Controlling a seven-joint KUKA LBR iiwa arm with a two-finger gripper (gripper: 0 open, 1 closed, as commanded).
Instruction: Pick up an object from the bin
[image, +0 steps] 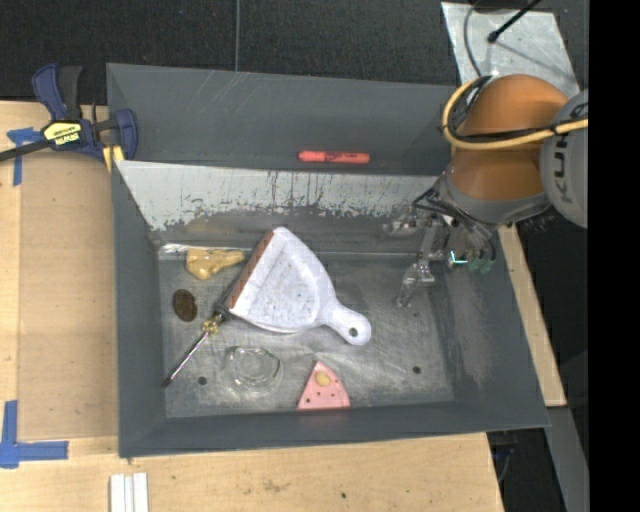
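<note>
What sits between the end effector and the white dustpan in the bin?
Nothing: in the camera view, only bare grey bin floor separates the end effector from the white dustpan.

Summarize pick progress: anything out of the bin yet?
Nothing lifted: white dustpan, pink wedge and clear dish all lie on the bin floor. In hand: the pincer hangs at the bin's right, over bare floor right of the dustpan's handle, touching no item. Left: choosing, grasping, lifting.
</note>
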